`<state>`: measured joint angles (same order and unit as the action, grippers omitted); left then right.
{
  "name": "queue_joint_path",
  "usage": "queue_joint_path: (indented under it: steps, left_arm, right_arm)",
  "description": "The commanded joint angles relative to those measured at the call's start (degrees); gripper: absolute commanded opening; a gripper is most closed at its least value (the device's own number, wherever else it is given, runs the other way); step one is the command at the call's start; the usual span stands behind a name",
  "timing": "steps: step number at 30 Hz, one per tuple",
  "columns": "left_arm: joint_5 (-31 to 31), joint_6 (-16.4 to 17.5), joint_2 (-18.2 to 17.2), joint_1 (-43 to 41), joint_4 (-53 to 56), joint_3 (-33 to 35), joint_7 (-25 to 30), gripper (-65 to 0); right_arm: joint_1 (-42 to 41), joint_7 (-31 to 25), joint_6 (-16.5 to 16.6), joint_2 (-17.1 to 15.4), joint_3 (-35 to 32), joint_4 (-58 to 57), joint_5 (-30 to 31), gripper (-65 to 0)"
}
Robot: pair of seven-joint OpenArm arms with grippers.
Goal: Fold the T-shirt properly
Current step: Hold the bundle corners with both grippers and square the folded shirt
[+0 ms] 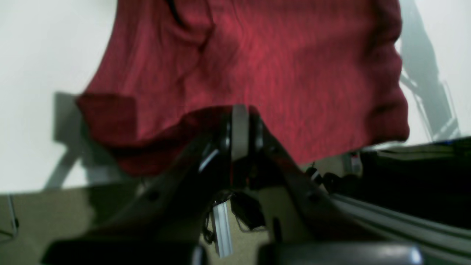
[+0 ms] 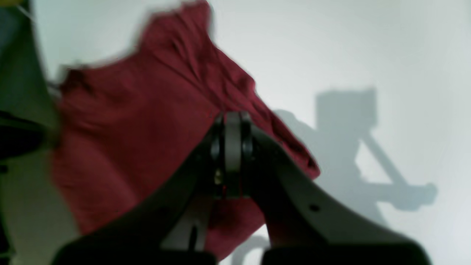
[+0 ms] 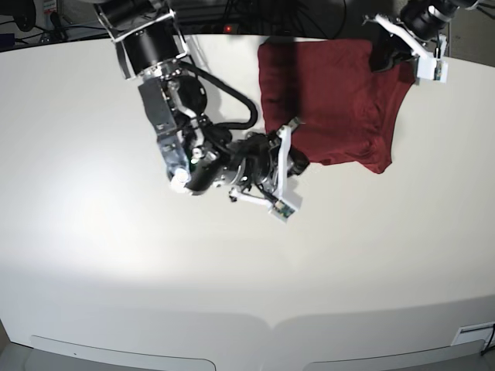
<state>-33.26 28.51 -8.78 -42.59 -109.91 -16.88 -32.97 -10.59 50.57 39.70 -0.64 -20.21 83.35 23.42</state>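
My right fingers (image 2: 233, 141) are pressed together on the T-shirt (image 3: 329, 104), pinching its near edge at about seven o'clock of the cloth in the base view. My left fingers (image 1: 240, 129) are closed too, clamped on the cloth's edge up at about two o'clock, near the far rim of the counter (image 3: 116, 270). Both wrist views show maroon fabric running right up between the tips.

The shirt lies at the far side of the counter, around one o'clock from its middle, bunched into a rough rectangle with wrinkles across it.

I judge it light, thin and floppy: it will sag and drag between two pinch points, and a shallow bite on one layer may slip out. I'd want a hold on a seamed edge or corner, both sides kept taut, so the fold lands flat.
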Motion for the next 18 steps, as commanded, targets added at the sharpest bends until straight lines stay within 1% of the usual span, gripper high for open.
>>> queue_joint_path:
  steps: [1,4,6,9,11,14,18]
  left_arm:
    - [-0.9,0.3,-0.4,-0.4,-0.9,-0.3,1.4,-65.0]
    - [-0.9,0.3,-0.4,-0.1,1.0,-0.3,2.0,-65.0]
    - [-0.9,0.3,-0.3,-0.1,3.2,-0.3,5.1,-65.0]
    - [-0.7,0.3,0.7,0.4,7.4,-0.3,9.6,-65.0]
    - [-0.7,0.3,1.6,1.9,10.0,-0.3,9.2,-65.0]
    - [0.2,0.3,2.7,4.7,12.6,-0.2,8.6,-65.0]
    - [5.2,0.3,4.4,8.5,12.9,-0.2,8.6,-65.0]
  right_arm:
    - [-1.2,-2.4,0.3,0.1,-0.1,-0.8,-0.5,-65.0]
    - [-1.2,-4.3,0.3,0.1,-0.1,-5.9,-5.4,-65.0]
    - [-1.1,-5.5,0.3,-0.1,0.0,-8.3,-9.5,-65.0]
    - [-0.6,-9.4,0.2,-0.8,1.6,-9.2,-14.5,-65.0]
    - [-0.5,-10.8,-1.3,-1.1,3.3,-9.2,-16.0,-65.0]
    - [-0.5,-10.5,-1.4,-1.1,5.6,-9.2,-16.0,-65.0]
    - [0.0,-8.5,-1.3,-1.3,6.9,-9.1,-16.0,-65.0]
